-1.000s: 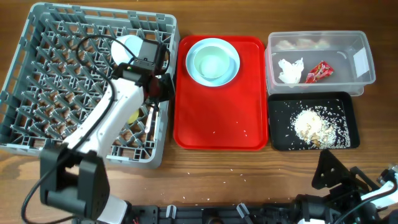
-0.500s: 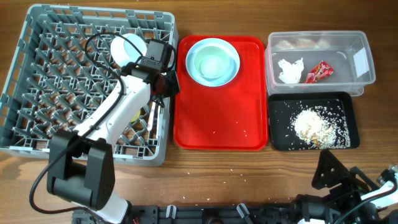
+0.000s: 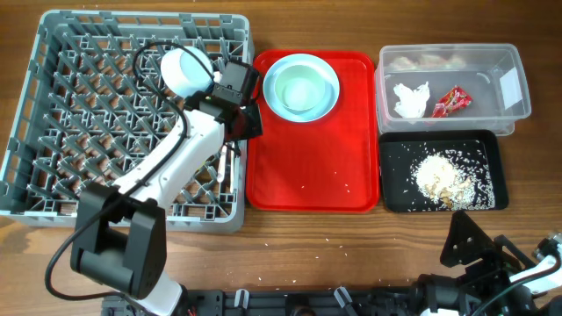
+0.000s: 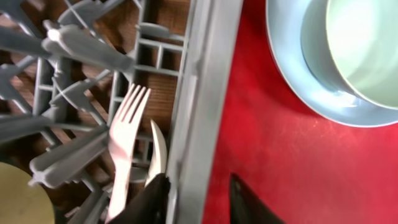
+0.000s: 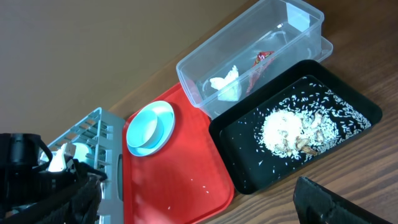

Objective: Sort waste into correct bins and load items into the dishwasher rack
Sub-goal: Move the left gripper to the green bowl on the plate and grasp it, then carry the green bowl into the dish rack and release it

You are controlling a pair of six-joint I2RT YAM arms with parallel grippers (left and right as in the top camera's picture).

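The grey dishwasher rack [image 3: 53, 105] took up the 9 o'clock side of the desk [image 3: 351, 233]. The left gripper [image 4: 198, 182] hung over the rack's 3 o'clock wall, its fingers [image 4: 152, 196] spread, one on either side of that wall and pinching nothing. Just inside the wall lay the white fork [image 4: 126, 140], tines toward 12 o'clock in the wrist view. The white spoon [image 4: 158, 152] lay close beside it on the wall side. The yellow cup [image 4: 18, 196] showed at the 7 o'clock corner of that view. A pale bowl [image 3: 186, 68] sat among the pegs at 11 o'clock of the gripper.

The red serving tray [image 3: 307, 167] lay at the desk's centre, against the rack. At its 12 o'clock end the pale blue plate [image 3: 273, 105] carried the second bowl [image 3: 300, 88]. A few rice grains [image 3: 344, 185] were scattered on the tray's lower half.

At 2 o'clock stood the clear tub [image 3: 509, 110], holding the crumpled napkin [image 3: 409, 98] and the red wrapper [image 3: 450, 100] side by side. Directly at its 6 o'clock side the black tray [image 3: 391, 189] held a heap of rice crumbs [image 3: 442, 175], with loose grains around the heap.

The right gripper [image 5: 199, 208] hovered high at the desk's 5 o'clock corner, fingers wide apart and empty.
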